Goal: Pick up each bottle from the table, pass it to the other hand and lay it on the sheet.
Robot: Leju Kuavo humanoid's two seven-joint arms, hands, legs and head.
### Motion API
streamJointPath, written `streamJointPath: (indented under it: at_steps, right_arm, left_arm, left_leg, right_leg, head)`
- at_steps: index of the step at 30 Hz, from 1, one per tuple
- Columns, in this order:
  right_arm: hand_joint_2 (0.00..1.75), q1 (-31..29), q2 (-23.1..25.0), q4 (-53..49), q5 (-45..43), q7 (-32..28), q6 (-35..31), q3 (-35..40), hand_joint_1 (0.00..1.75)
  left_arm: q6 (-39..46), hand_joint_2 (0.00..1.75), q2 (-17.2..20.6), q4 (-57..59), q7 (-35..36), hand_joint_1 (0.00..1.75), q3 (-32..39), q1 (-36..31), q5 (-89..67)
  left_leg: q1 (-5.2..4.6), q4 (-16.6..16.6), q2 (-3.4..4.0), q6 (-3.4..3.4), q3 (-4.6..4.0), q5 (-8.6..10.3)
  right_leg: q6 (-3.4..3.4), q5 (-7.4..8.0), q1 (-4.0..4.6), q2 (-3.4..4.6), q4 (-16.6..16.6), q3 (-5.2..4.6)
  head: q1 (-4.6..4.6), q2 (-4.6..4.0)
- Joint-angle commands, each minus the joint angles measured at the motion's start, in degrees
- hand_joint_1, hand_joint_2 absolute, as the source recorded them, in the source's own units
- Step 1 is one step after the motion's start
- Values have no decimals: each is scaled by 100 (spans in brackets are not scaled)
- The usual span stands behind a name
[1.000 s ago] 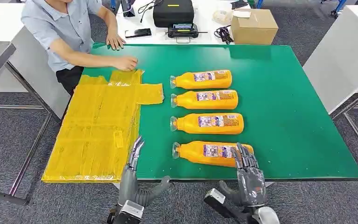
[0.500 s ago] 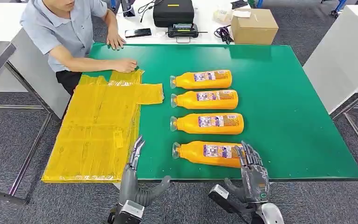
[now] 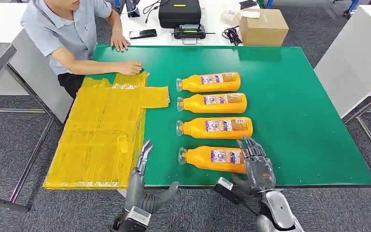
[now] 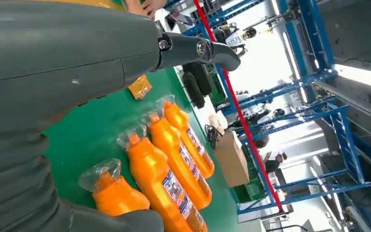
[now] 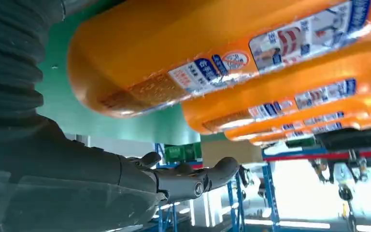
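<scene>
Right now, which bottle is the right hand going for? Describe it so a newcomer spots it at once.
On the green table, right of the yellow sheet, four orange bottles lie in a column, caps toward the sheet. It is the nearest bottle, by the table's front edge. Unlike the others, the right hand covers its base end.

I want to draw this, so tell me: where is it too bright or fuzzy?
Left wrist view: the windows behind are washed out white, and the left hand up close is soft. Right wrist view: the nearest bottle looms big and slightly blurry, with bright glare at the far end of the hall. Head view: even light, sharp bottles, faint shadows on the table.
</scene>
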Motion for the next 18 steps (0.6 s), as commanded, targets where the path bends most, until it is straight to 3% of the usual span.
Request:
streamJointPath:
  at_steps: [1,18]
  right_arm:
    - [175,-805,108,837,0,15,173,39,0]
    - [175,-878,-17,905,-47,364,1071,479,0]
  left_arm:
    - [-23,175,138,171,27,0,-161,-197,-10]
    - [-104,175,160,127,131,0,-197,-160,-62]
  left_leg:
    - [7,-1,17,-11,12,-6]
    - [14,1,13,-17,23,-12]
  right_leg:
    - [-13,1,8,14,-4,10]
    - [-20,-5,15,10,-7,24]
  head:
    - [0,0]
    - [0,0]
